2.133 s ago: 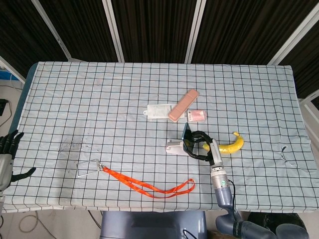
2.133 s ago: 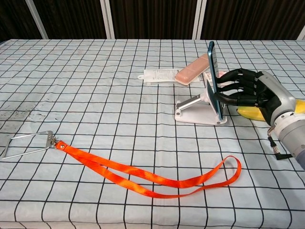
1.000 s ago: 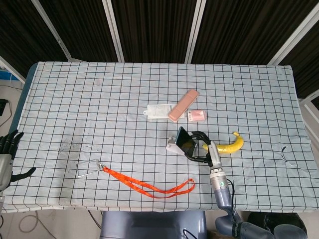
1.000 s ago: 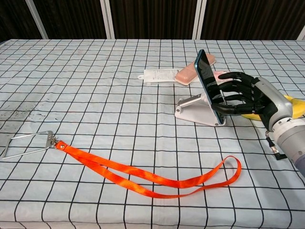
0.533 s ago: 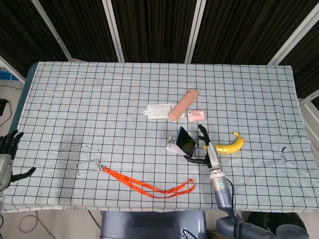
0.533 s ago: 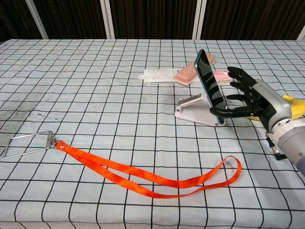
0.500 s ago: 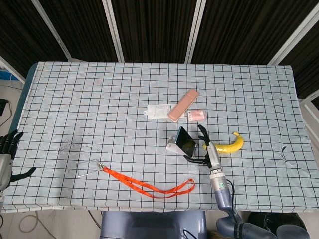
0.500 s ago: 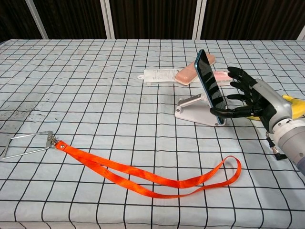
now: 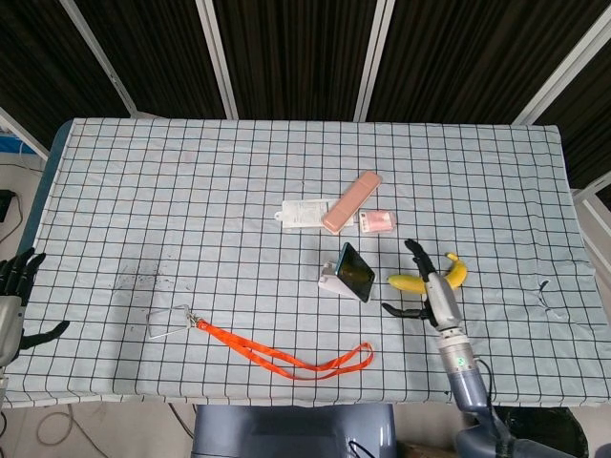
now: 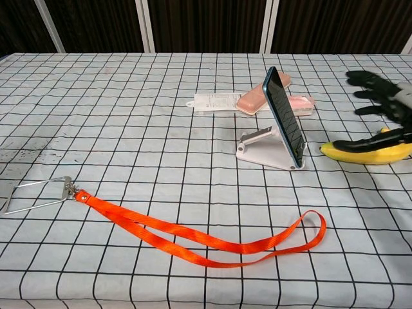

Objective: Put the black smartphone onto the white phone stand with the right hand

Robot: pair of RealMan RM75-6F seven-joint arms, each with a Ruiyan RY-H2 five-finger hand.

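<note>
head view: the black slab smartphone [image 9: 357, 271] leans tilted on the white wedge phone stand [image 9: 333, 282], mid-desk. the right robot hand [image 9: 426, 289] hangs released just right of it, apparently apart, over the yellow banana [image 9: 427, 279].

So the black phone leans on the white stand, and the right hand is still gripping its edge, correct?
Not quite. The phone does lean on the stand, but the right hand grips nothing: the chest view shows it open and well clear, over by the banana.
</note>
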